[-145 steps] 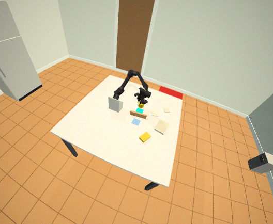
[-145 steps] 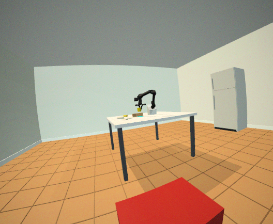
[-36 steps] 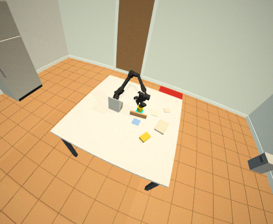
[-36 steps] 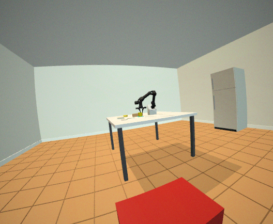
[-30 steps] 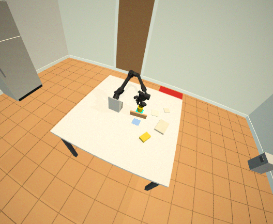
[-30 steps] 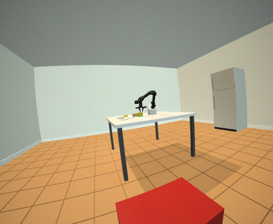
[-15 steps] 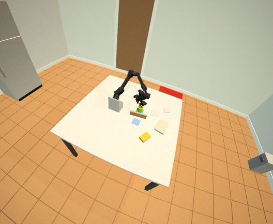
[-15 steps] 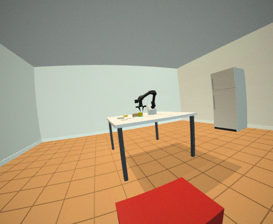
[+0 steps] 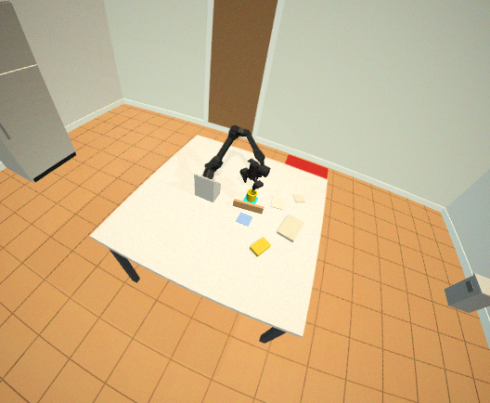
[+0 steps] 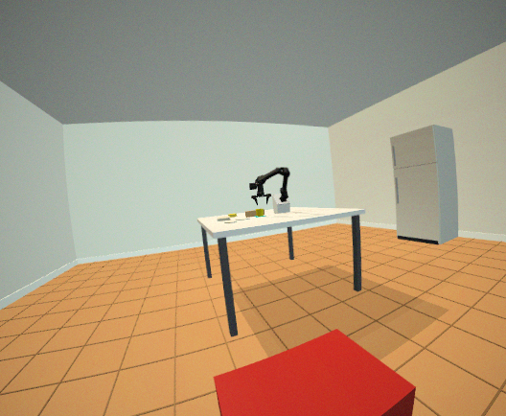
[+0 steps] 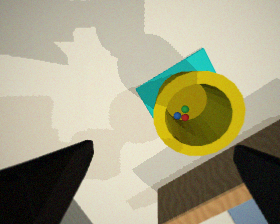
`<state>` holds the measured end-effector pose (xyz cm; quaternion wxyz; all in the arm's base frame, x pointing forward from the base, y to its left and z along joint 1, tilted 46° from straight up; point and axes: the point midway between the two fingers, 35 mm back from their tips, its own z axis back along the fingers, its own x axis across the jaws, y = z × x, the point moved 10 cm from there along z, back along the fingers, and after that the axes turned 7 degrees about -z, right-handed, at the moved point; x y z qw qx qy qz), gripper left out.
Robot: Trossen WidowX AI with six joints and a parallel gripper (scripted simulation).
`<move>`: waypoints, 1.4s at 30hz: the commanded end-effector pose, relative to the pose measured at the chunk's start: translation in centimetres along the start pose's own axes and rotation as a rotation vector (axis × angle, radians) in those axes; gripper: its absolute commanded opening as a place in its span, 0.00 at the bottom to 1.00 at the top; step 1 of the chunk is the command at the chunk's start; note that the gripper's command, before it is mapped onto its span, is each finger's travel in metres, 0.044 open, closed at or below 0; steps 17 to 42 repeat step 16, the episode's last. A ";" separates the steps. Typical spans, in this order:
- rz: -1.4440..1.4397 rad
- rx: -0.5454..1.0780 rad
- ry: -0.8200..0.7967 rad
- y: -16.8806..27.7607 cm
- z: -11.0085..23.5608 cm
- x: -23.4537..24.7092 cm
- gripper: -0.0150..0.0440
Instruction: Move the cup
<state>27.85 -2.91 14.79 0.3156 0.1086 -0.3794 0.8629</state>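
Above the yellow cup [image 11: 199,113] the wide-open gripper [image 11: 161,175] has free air on both flanks. A wooden bar [image 9: 248,205] lies just beside the cup at six o'clock in the top view; the grey box [image 9: 207,188] stands apart at nine.

The place is a home kitchen: a tall grey two-door refrigerator [image 10: 424,184] stands against a cream wall, orange square floor tiles [image 10: 120,316] run wall to wall, and a brown wooden door [image 9: 242,62] sits behind a white dark-legged table [image 9: 199,251].
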 end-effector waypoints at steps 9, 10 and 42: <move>0.018 -0.001 0.012 0.1 4.5 0.1 1.00; 0.018 -0.001 0.012 0.1 4.5 0.1 1.00; 0.007 -0.006 0.010 0.2 4.1 0.1 1.00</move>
